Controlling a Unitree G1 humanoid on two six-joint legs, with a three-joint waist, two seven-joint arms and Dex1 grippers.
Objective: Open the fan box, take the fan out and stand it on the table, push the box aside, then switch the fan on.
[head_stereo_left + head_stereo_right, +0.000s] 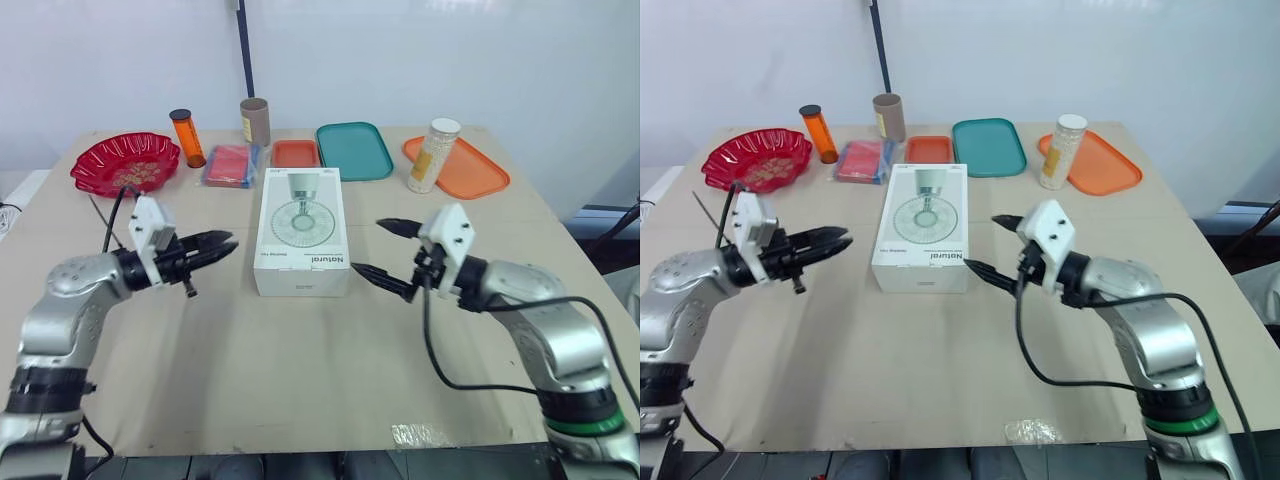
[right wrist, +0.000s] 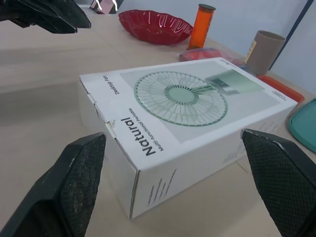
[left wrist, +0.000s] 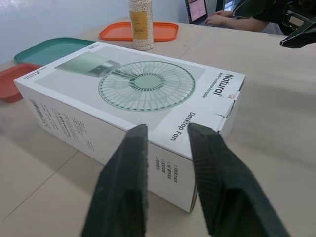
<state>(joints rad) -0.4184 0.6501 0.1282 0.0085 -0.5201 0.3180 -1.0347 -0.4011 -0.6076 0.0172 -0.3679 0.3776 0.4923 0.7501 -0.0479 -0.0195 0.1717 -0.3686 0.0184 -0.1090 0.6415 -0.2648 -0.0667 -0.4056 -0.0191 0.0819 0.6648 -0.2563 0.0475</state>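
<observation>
The shut box (image 1: 301,232) is laid mid-bench (image 1: 250,370), with the barely opened left end effector (image 1: 205,247) at its 9 o'clock and the wide-open right end effector (image 1: 385,252) at its 3 o'clock, so the box could be shoved away if its flap is poked while nothing is holding it.

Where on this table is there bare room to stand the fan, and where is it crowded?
Bare: the near strip of table in front of the fan box, between the left gripper and right gripper. Crowded: the far edge, red bowl through orange tray.
</observation>
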